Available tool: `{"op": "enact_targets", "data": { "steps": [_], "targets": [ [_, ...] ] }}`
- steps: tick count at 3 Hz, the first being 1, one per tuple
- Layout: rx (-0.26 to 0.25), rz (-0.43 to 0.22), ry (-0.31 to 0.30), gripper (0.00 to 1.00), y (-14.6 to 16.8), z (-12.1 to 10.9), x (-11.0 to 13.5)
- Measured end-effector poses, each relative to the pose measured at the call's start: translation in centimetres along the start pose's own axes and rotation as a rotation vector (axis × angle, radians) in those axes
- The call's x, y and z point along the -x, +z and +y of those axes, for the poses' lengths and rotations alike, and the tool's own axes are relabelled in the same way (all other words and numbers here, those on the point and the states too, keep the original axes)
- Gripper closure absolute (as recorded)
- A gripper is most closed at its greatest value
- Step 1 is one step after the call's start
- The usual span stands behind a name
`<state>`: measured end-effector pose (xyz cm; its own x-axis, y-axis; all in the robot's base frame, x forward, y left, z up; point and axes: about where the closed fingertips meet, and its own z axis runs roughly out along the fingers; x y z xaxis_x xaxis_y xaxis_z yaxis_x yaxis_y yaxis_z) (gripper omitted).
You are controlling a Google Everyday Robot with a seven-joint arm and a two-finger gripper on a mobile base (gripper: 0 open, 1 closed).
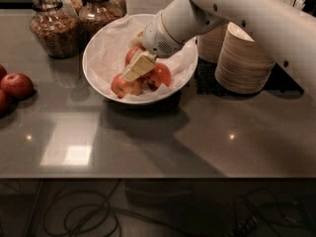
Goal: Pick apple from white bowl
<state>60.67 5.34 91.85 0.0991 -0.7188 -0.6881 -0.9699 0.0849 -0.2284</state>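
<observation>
The white bowl [98,68], lined with crinkled white paper, stands at the back centre of the grey counter. It holds three apples. The apple [160,75], round and red-orange, lies at the bowl's right. An apple with a yellow patch [123,86] lies at the front left, and a third apple [131,55] lies behind. My gripper [139,66] reaches down into the bowl from the upper right. Its cream tip sits among the three apples, just left of the red-orange one and partly covering it.
Two glass jars [49,31] [101,11] stand behind the bowl at the left. Stacks of beige paper bowls [244,60] stand to the right on a black mat. Loose red apples [17,85] lie at the counter's left edge. My white arm [237,9] crosses the upper right.
</observation>
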Motion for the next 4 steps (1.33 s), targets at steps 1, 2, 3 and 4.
{"op": "enact_targets", "data": {
  "steps": [1,2,3,4],
  "targets": [
    [0.0,0.0,0.0,0.66,0.0,0.0,0.0],
    [0.026,-0.015,-0.006,0.89,0.0,0.9,0.6],
    [0.02,-0.087,-0.062,1.0,-3.0,1.2,3.4],
    [-0.034,-0.196,-0.172,1.0,-8.1,0.1,7.9]
  ]
}}
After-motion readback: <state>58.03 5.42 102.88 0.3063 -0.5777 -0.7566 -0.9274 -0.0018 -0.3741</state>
